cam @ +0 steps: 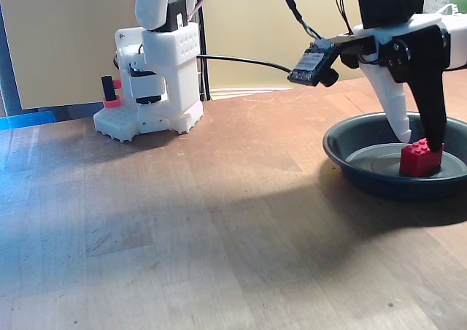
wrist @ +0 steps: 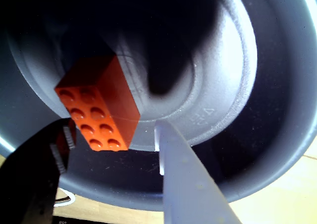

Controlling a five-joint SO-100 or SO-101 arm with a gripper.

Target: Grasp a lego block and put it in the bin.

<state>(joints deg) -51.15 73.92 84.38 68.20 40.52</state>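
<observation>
Red plastic catches the eye first: the lego block (cam: 421,158) lies inside the bin (cam: 357,136), on the flat bottom toward its near right part in the fixed view, studs up and slightly tilted. The bin sits on the wooden tabletop (cam: 182,220) at the right of the scene, well apart from the white robot base (cam: 153,89) at the far left.

From the upper right, the arm reaches steeply down into the bin, its gripper (cam: 419,139) pointing almost straight at the dish floor. The jaws stand spread apart, a white finger on the left and a black finger on the right in the fixed view. The black fingertip is at the block's top right corner; contact looks likely, though the angle leaves it unsure. The white fingertip hangs just left of the block, clear of it.

In the wrist view the block (wrist: 99,102) rests against the raised ring of the bin (wrist: 277,85) floor, with the gripper (wrist: 114,144) released around its near end, the black finger at lower left and the pale one at lower right.
</observation>
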